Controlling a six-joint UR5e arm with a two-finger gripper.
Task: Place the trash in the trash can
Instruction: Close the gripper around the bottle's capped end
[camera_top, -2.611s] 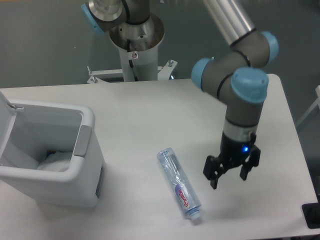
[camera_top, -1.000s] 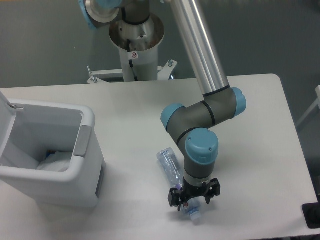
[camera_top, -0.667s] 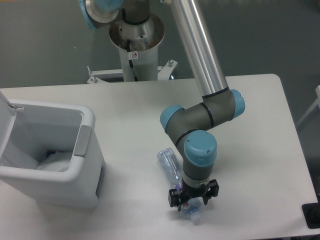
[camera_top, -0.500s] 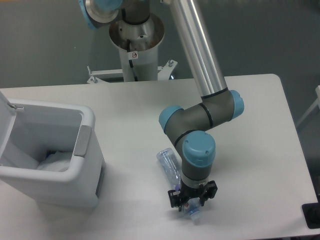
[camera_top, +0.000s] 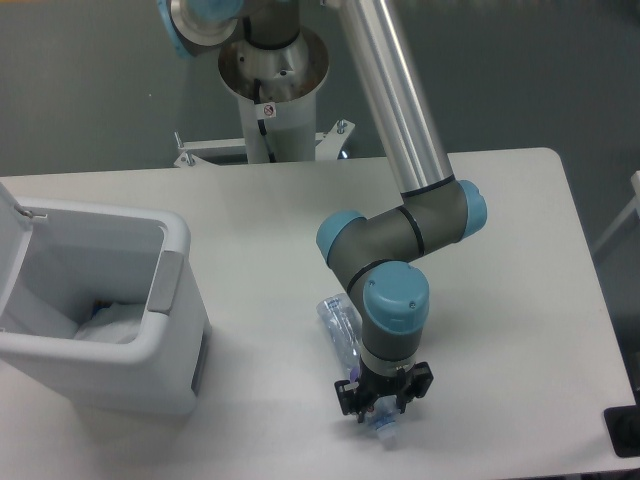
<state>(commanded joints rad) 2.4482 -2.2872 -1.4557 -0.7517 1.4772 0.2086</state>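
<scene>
Far left of frame: trash can (camera_top: 150, 370), boxy white plastic with rounded corners, sits on the white table (camera_top: 280, 220). Hinged lid (camera_top: 8, 240) stands raised at the left edge, so the top is open. Grey side panel (camera_top: 166, 282) faces right. Inside, at the bottom, crumpled white material (camera_top: 110, 322) is visible; cannot resolve print or shape.

Lower centre: crushed clear plastic bottle (camera_top: 341, 328) lies flat on the table, running diagonally from upper left to lower right, well apart from the trash can. Its clear base end shows at upper left; the blue-white cap (camera_top: 381, 431) pokes out at lower right. The purple label is mostly hidden under the wrist.

Directly over the bottle's cap end: gripper (camera_top: 383, 402), pointing straight down, fingers straddling the bottle on either side near the neck. Fingers stand well open, close to the bottle; contact cannot be confirmed from this view.

Arm (camera_top: 400, 130): grey joints with blue caps above the gripper, silver tube rising toward upper centre, where the mounting pedestal (camera_top: 272, 100) stands behind the table's far edge.
</scene>
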